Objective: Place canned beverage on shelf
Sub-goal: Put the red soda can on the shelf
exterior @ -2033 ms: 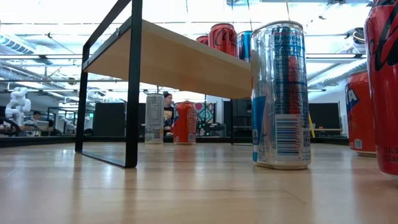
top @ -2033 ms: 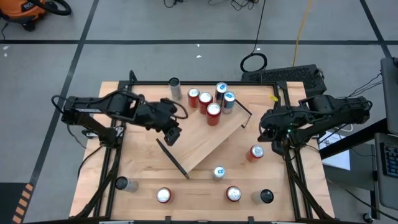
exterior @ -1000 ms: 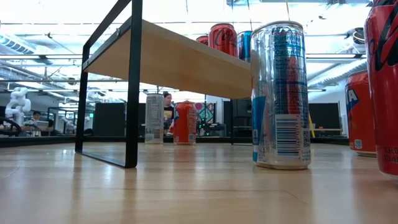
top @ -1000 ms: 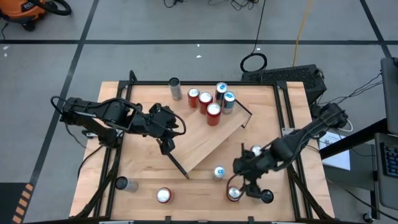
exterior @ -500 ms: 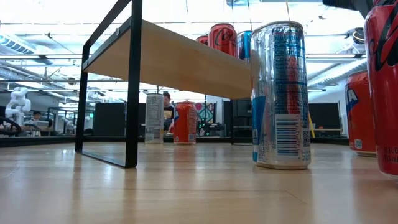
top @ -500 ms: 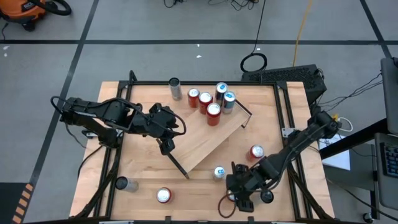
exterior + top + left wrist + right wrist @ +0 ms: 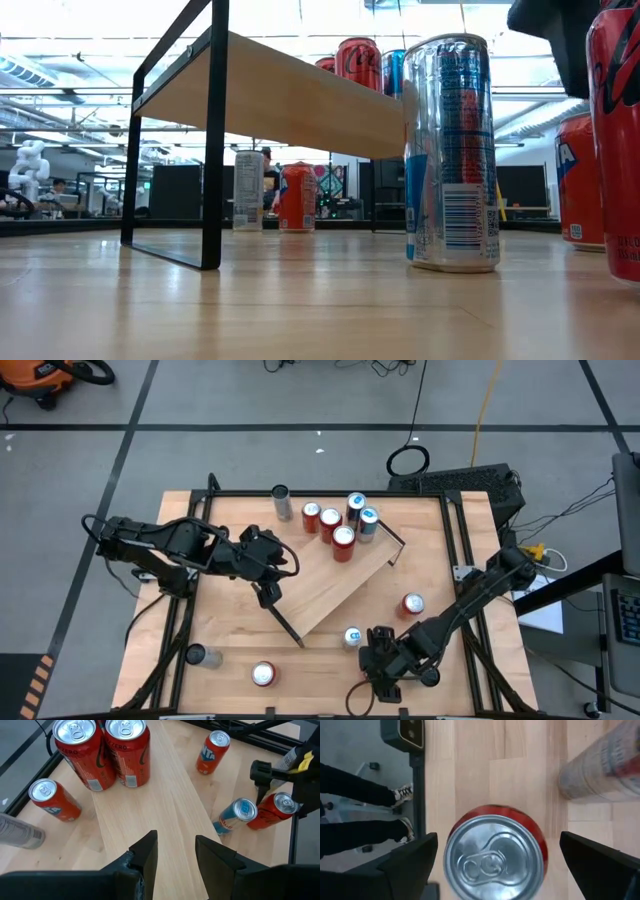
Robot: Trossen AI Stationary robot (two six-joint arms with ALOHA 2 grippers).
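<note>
Right wrist view: red aluminium drink can (image 7: 495, 852), upright between wide-open right gripper (image 7: 507, 865) fingers, ungripped. Likely light, smooth, dentable; grasp mid-wall.

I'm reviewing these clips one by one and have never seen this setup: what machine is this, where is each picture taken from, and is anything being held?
Two dark robot arms work at a wooden table. One camera looks straight down, one sits at tabletop height, and one rides on each wrist. On the table stands a light-wood shelf with black brackets; four cans already stand at its far end, and more are scattered on the tabletop. The right gripper hangs open over a red can near the front edge, its fingers either side of the can, so nothing is gripped yet. The left gripper waits above the shelf's near end, fingers apart, holding nothing.
</note>
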